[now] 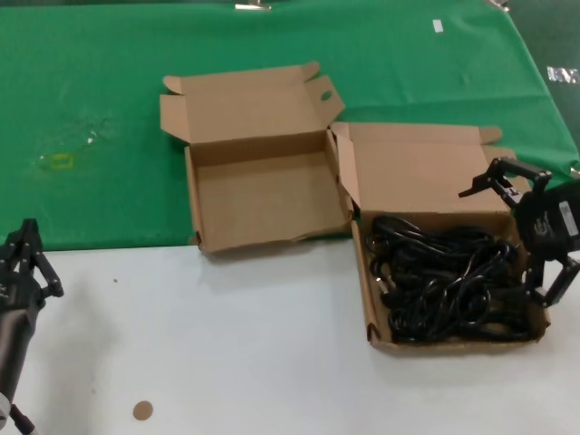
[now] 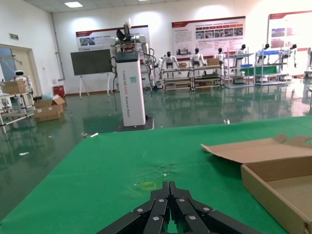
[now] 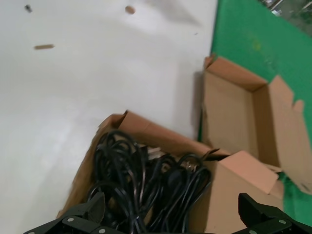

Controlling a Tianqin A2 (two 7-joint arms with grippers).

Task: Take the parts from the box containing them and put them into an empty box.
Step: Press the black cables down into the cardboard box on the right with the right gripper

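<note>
The black power cords (image 1: 444, 276) lie tangled in the longer cardboard box (image 1: 426, 168) at the right, its lid standing open behind. The squarer empty box (image 1: 263, 199) sits open just left of it, on the green cloth. My right gripper (image 1: 501, 243) is open wide over the right end of the cord box, above the cords and holding nothing. In the right wrist view the cords (image 3: 141, 180) lie between its spread fingers (image 3: 171, 204), with the empty box (image 3: 229, 112) beyond. My left gripper (image 1: 32, 258) is shut and empty at the table's near left; its wrist view (image 2: 169, 187) shows the empty box (image 2: 287, 180) off to the side.
A green cloth (image 1: 91, 91) covers the far half of the table; the near half is white (image 1: 227, 344). A small brown disc (image 1: 142, 410) lies near the front edge. A white tag (image 1: 438, 25) lies at the back right of the cloth.
</note>
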